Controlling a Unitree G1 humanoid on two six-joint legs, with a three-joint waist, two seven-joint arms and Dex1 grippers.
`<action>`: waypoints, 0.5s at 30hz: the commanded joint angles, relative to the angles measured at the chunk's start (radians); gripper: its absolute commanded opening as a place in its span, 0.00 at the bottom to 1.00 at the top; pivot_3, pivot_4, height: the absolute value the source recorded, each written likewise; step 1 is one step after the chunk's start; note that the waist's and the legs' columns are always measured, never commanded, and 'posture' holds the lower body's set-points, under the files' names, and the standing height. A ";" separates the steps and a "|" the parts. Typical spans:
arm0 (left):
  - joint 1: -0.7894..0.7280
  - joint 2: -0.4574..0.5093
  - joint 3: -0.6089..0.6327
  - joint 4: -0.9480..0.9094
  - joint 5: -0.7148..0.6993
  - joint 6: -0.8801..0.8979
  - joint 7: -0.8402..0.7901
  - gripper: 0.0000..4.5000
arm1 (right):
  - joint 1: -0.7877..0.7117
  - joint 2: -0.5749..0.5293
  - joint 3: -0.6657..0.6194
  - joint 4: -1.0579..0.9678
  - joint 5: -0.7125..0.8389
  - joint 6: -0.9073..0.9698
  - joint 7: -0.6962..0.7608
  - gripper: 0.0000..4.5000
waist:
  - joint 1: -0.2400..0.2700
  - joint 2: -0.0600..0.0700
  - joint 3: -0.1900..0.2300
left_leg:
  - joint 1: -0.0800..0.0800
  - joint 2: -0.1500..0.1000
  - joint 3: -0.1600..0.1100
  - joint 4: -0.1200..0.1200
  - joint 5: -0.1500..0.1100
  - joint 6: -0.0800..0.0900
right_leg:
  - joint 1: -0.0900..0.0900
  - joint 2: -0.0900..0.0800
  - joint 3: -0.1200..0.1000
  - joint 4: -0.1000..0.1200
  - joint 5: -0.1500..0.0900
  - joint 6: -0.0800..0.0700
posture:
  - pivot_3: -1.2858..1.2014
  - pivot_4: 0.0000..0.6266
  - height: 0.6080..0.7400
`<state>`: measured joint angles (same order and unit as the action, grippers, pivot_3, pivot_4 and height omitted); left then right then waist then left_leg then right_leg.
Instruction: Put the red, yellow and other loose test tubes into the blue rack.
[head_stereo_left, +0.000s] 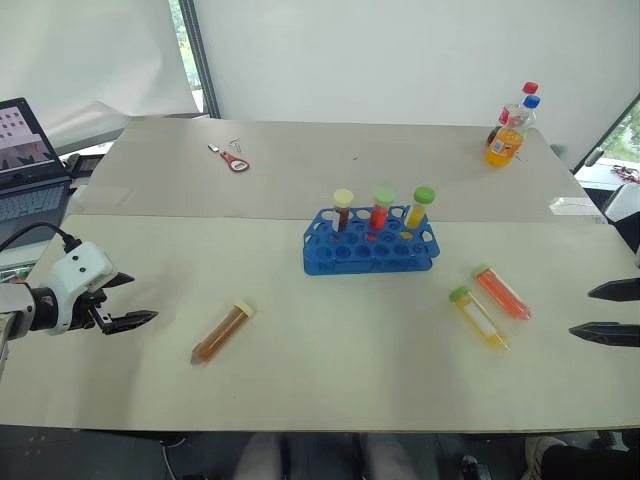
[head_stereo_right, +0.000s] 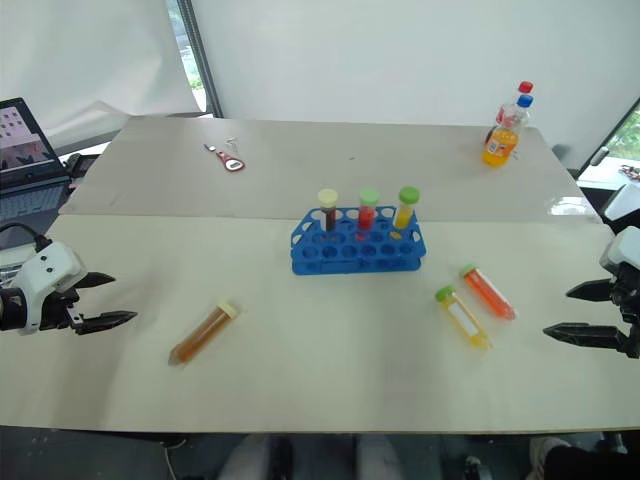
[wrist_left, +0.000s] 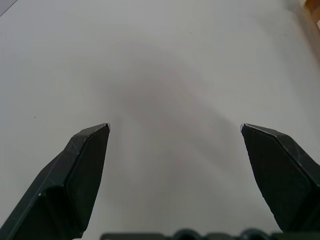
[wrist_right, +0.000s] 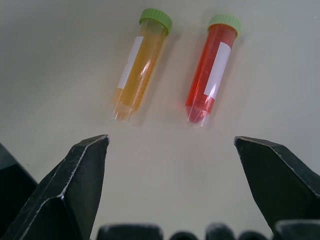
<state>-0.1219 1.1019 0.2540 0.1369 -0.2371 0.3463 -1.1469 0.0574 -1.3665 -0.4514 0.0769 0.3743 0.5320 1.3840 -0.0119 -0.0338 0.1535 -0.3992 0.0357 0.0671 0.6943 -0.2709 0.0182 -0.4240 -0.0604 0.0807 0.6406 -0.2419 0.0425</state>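
Head camera: the blue rack sits mid-tabletop with three capped tubes standing in its far row. The brown-orange tube lies near-left of it, and the yellow tube and red tube lie side by side near-right. Left end effector hovers at the left edge, wide open and empty. Right end effector is at the right edge, open too.

Left wrist: spread fingers over bare tabletop.

Right wrist: open fingers face the yellow and red tubes, not touching.
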 joint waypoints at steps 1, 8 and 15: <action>-0.013 0.013 0.020 0.013 0.011 -0.045 0.015 1.00 | -0.020 0.007 -0.041 0.001 -0.012 -0.028 -0.015 0.99 | 0.000 0.000 0.000 | 0.000 0.000 0.000 0.000 0.000 0.000 | 0.000 0.000 0.000 0.000 0.000 0.000 | 0.52 0.24 1.00; -0.014 0.007 0.036 0.044 -0.002 -0.106 0.009 1.00 | -0.047 0.041 -0.028 0.002 -0.010 -0.041 -0.042 0.99 | 0.000 0.000 0.000 | 0.000 0.000 0.000 0.000 0.000 0.000 | 0.000 0.000 0.000 0.000 0.000 0.000 | 0.52 0.24 1.00; -0.059 0.001 0.036 0.019 -0.063 -0.045 -0.009 1.00 | -0.062 0.049 -0.023 0.014 -0.011 -0.044 -0.050 0.99 | 0.001 0.000 0.000 | 0.000 0.000 0.000 0.000 0.000 0.000 | 0.000 0.000 0.000 0.000 0.000 0.000 | 0.52 0.24 1.00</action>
<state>-0.1562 1.0998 0.2567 0.2003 -0.2715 0.2929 -1.1503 0.0152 -1.3134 -0.4488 0.0889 0.3660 0.5028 1.3413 -0.0109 -0.0338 0.1535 -0.3993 0.0356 0.0671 0.6947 -0.2709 0.0182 -0.4239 -0.0604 0.0807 0.6410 -0.2419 0.0425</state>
